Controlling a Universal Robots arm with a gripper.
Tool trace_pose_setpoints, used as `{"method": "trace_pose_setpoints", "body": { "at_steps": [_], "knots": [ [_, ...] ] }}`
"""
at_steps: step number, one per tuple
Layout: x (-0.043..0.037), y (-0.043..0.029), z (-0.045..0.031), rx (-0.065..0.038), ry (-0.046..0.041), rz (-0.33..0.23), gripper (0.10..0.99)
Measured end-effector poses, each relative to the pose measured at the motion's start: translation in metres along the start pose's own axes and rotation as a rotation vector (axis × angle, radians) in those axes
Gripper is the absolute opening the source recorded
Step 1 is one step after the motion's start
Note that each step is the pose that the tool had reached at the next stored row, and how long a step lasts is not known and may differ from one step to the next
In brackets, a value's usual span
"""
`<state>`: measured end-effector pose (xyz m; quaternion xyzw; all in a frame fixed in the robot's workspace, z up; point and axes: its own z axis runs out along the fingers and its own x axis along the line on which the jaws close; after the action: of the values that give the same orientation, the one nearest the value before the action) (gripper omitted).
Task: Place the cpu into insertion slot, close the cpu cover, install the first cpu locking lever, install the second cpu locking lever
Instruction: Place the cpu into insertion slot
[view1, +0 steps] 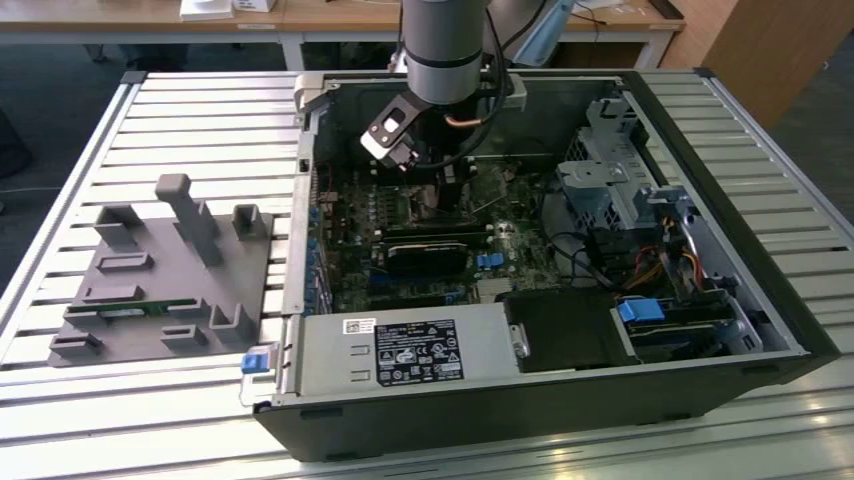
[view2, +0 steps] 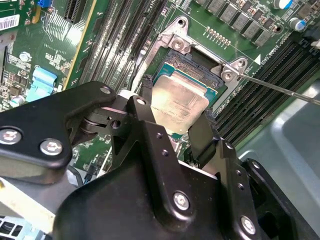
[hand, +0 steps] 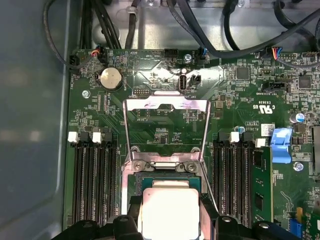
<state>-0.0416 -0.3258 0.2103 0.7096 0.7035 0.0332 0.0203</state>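
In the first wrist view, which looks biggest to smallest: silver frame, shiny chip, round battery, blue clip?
1. cpu cover, the silver frame.
2. cpu, though it is nearer the camera and partly cut off, so unsure.
3. blue clip and round battery look about alike.

The cpu sits over the insertion slot, beside the cpu cover.

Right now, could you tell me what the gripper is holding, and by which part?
The gripper holds the cpu by two opposite edges, over the insertion slot.
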Motion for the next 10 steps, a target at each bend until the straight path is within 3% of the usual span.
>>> {"method": "trace_pose_setpoints", "body": {
  "at_steps": [10],
  "knots": [
    [0.0000,-0.0003,0.0029,0.000,0.0001,0.000,0.537]
  ]
}}
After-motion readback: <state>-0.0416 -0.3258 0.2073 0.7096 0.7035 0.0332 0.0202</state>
